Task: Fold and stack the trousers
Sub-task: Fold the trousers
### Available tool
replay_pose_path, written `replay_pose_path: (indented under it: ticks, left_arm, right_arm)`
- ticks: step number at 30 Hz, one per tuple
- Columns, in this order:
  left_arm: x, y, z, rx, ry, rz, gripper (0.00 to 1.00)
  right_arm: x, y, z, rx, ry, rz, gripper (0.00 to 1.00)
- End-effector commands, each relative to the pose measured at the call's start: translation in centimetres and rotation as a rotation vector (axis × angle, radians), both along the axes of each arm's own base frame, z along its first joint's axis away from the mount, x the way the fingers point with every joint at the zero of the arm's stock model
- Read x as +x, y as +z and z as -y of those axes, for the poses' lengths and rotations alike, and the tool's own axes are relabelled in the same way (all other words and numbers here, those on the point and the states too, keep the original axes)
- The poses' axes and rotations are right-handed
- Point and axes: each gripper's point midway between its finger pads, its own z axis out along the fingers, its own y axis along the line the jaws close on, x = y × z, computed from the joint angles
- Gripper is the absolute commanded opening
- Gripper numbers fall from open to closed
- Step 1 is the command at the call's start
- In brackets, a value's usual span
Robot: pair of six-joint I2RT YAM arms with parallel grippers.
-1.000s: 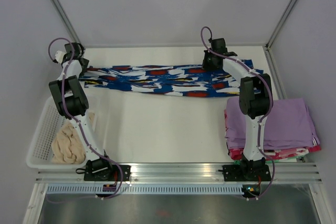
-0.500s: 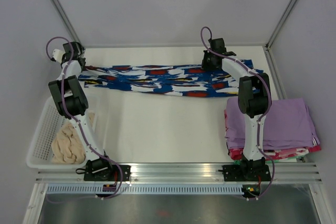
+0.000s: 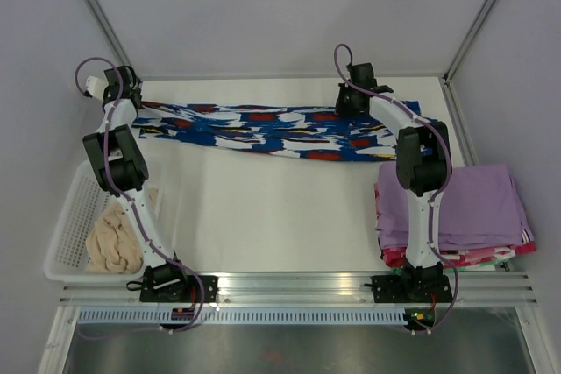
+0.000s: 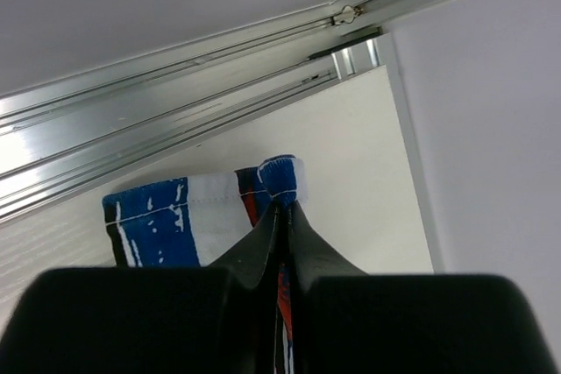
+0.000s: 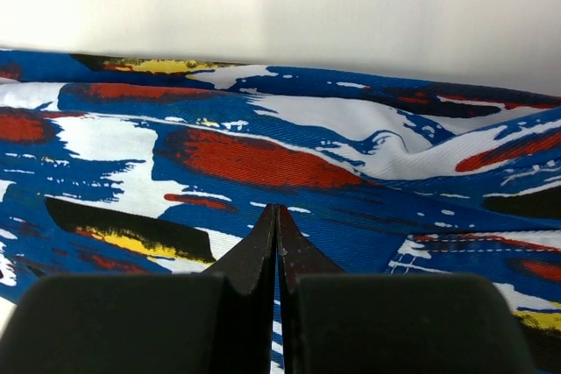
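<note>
The trousers (image 3: 263,129), blue, white and black print with red and yellow flecks, lie stretched in a long band across the far side of the table. My left gripper (image 3: 131,98) is shut on their left end; in the left wrist view the hem (image 4: 279,177) sticks out past the gripper (image 4: 282,208). My right gripper (image 3: 344,104) is shut, empty, above the trousers toward their right end; in the right wrist view its closed jaws (image 5: 277,213) hover over the printed cloth (image 5: 263,155).
A stack of folded lilac garments (image 3: 465,208) lies at the right, over pink ones. A white basket (image 3: 74,216) at the left holds a cream fluffy bundle (image 3: 114,243). The enclosure's back wall and corner posts (image 3: 101,15) stand close behind both grippers.
My left gripper has pulled the trousers' left end further back and left. The band now lies straighter and closer to the back wall. The right gripper has barely moved.
</note>
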Motion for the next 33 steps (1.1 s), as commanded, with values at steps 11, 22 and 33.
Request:
replay_pose_path:
  ticks: [11, 22, 33]
  left_arm:
    - [4.7, 3.4, -0.7, -0.019, -0.042, 0.145, 0.72]
    - [-2.1, -1.0, 2.0, -0.152, -0.007, -0.035, 0.82]
    - [-5.5, 6.0, 0.9, -0.186, -0.081, 0.192, 0.89]
  right_arm:
    - [3.2, 3.2, -6.7, 0.128, 0.158, 0.143, 0.06]
    - [4.2, 5.1, -15.7, 0.159, 0.464, 0.31, 0.78]
    - [6.4, 5.7, -18.7, 0.077, 0.532, 0.46, 0.88]
